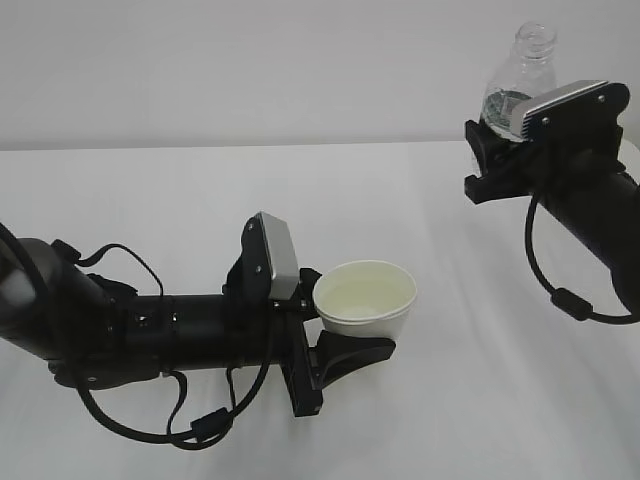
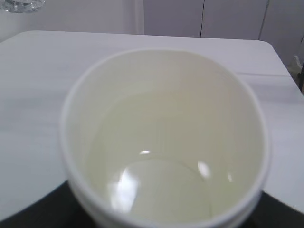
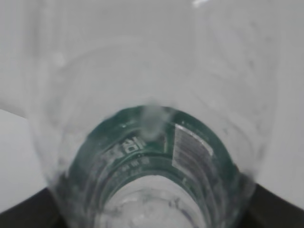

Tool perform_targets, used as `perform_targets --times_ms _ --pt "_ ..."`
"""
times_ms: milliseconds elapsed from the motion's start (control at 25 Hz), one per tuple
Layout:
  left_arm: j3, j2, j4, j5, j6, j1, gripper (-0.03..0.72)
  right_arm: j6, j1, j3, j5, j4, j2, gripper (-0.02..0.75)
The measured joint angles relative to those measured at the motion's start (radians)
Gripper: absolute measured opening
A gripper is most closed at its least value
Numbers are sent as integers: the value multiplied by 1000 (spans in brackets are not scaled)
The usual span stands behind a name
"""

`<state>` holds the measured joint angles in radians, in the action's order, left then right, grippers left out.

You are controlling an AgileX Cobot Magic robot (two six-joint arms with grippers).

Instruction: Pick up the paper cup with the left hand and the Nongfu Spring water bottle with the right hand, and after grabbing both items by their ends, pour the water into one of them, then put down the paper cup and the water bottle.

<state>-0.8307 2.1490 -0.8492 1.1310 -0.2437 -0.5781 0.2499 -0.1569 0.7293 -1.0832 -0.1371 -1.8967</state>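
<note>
My left gripper point(image 1: 360, 318) is shut on the white paper cup point(image 1: 366, 298), which it holds just above the table with its mouth tipped towards the exterior view. One black finger point(image 1: 352, 356) shows under the cup. In the left wrist view the paper cup point(image 2: 164, 142) fills the frame, and bright glints low inside it look like clear water point(image 2: 161, 190). At upper right, my right gripper point(image 1: 494, 135) is shut on the lower part of the Nongfu Spring water bottle point(image 1: 522, 75), held upright and uncapped. Its green label point(image 3: 142, 142) shows close up in the right wrist view.
The white table point(image 1: 200, 200) stretches between the two arms, its back edge meeting a pale wall. The left arm's cables point(image 1: 190, 425) hang near the front edge. Pale cabinet panels point(image 2: 228, 19) stand beyond the table's far edge.
</note>
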Motion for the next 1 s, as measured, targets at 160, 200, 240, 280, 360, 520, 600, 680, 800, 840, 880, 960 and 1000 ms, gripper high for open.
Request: perform_targets --times_ms 160,200,240,280,360,520,600,680,800,840,880,960,1000 --pt "0 0 0 0 0 0 417 -2 0 0 20 57 0 455" --pt "0 0 0 0 0 0 417 -2 0 0 20 69 0 455" --pt "0 0 0 0 0 0 417 -2 0 0 20 85 0 455" --pt "0 0 0 0 0 0 417 -2 0 0 20 98 0 455" --pt "0 0 0 0 0 0 417 -4 0 0 21 137 0 455" --pt "0 0 0 0 0 0 414 -4 0 0 43 209 0 455" --pt "0 0 0 0 0 0 414 -4 0 0 56 236 0 455" --pt "0 0 0 0 0 0 414 -4 0 0 68 261 0 455" --pt "0 0 0 0 0 0 414 -4 0 0 83 290 0 455" --pt "0 0 0 0 0 0 414 -4 0 0 93 292 0 455" --pt "0 0 0 0 0 0 414 -4 0 0 103 294 0 455" --pt "0 0 0 0 0 0 413 -4 0 0 120 295 0 455" --pt "0 0 0 0 0 0 413 -4 0 0 127 296 0 455"
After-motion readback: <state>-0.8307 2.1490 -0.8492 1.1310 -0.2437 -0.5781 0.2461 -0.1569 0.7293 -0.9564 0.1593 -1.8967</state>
